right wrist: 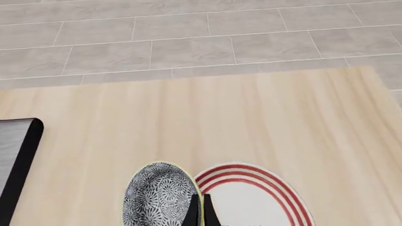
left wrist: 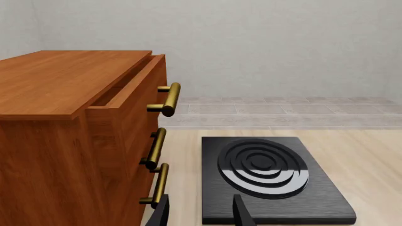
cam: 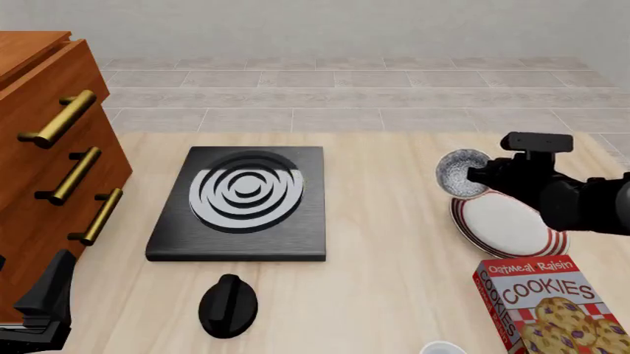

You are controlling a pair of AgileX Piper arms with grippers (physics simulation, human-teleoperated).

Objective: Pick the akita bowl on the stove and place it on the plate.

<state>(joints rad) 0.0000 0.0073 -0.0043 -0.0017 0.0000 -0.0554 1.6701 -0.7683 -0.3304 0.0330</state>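
The akita bowl is off the stove, tilted with its speckled inside showing, at the plate's far-left edge. My right gripper is shut on its rim. In the right wrist view the bowl sits beside the red-striped plate, and the thin fingers pinch the rim's right side. The plate lies partly under the right arm. Nothing stands on the black stove, whose ring burner is bare. My left gripper is open, at the front left by the cabinet, holding nothing.
A wooden drawer cabinet with brass handles stands at the left, its top drawer slightly open. A black round knob lies in front of the stove. A cookies box lies front right, with a white cup's rim beside it.
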